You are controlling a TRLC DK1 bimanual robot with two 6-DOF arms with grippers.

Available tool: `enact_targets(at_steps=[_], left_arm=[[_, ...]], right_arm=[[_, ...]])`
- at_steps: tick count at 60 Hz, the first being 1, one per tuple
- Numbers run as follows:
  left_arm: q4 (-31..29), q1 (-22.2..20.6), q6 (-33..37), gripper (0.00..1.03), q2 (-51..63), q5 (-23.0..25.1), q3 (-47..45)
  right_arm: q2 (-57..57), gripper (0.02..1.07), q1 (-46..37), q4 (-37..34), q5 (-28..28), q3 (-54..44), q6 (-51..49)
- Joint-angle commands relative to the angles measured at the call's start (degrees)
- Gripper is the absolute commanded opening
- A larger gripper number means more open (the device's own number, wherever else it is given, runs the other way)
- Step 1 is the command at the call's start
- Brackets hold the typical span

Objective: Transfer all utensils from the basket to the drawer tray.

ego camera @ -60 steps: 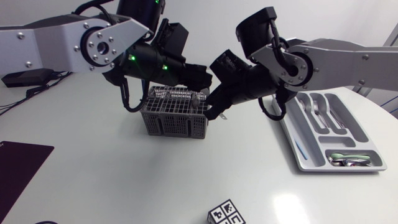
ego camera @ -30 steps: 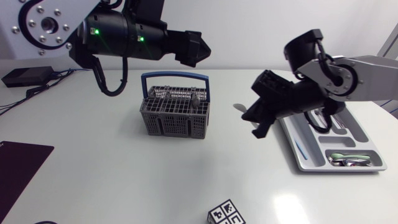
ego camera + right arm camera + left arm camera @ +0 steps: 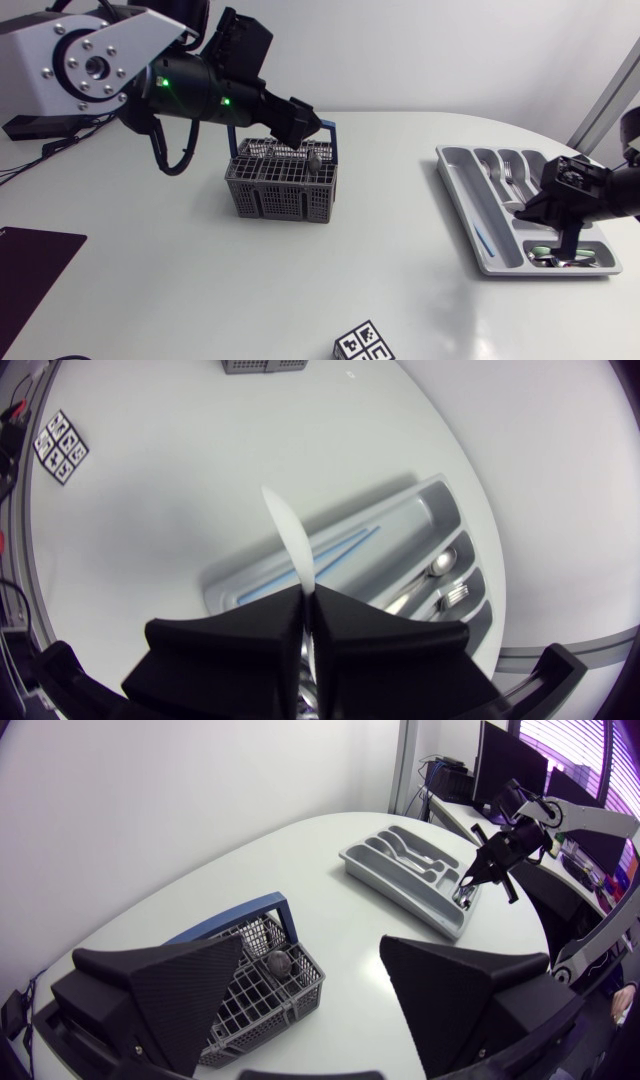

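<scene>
Your right gripper (image 3: 305, 592) pinches a utensil (image 3: 285, 530) by one end, fingers pressed tight on it, above one end of the tray (image 3: 462, 215). Can't tell what kind it is; it shows as a pale blade, edge-on. Turn it along a free long slot and go low before you let go, so it doesn't bounce out or land across a divider. The left gripper (image 3: 300, 122) is spread wide above the basket (image 3: 280, 190), holding nothing. At least one piece (image 3: 281, 960) is left inside.

Head slanted, wrists oblique — tray (image 3: 463, 198) shared
</scene>
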Motion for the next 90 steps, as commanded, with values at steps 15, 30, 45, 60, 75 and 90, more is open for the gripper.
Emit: enact_targets(at_steps=[15,30,45,60,75,90], left_arm=[[-2.09,-0.57,4.36,0.97,0.85,-0.75,-4.27],[-3.06,-2.86,6.82,0.97,0.14,-2.59,-6.38],[-3.14,-3.12,8.49,0.97,-1.35,-3.56,-8.4],[-3.23,-2.68,10.78,0.98,-2.85,-3.56,-10.69],[-3.14,-2.07,13.06,0.98,-4.43,-3.56,-13.15],[-2.44,-0.92,15.35,0.98,-5.13,-3.56,-16.22]], right_arm=[[8.91,0.08,-16.52,-1.37,2.29,-0.66,-24.39],[13.21,0.11,-19.86,4.7,5.54,-1.63,-28.69],[15.41,0.22,-19.95,12.17,8.97,-4.35,-30.01],[7.15,0.74,-19.6,14.54,7.73,-6.99,-28.78],[-6.39,0.77,-7.03,5.4,6.33,-5.49,-8.48],[-6.92,0.76,14.51,1.8,6.33,-0.48,19.03]])
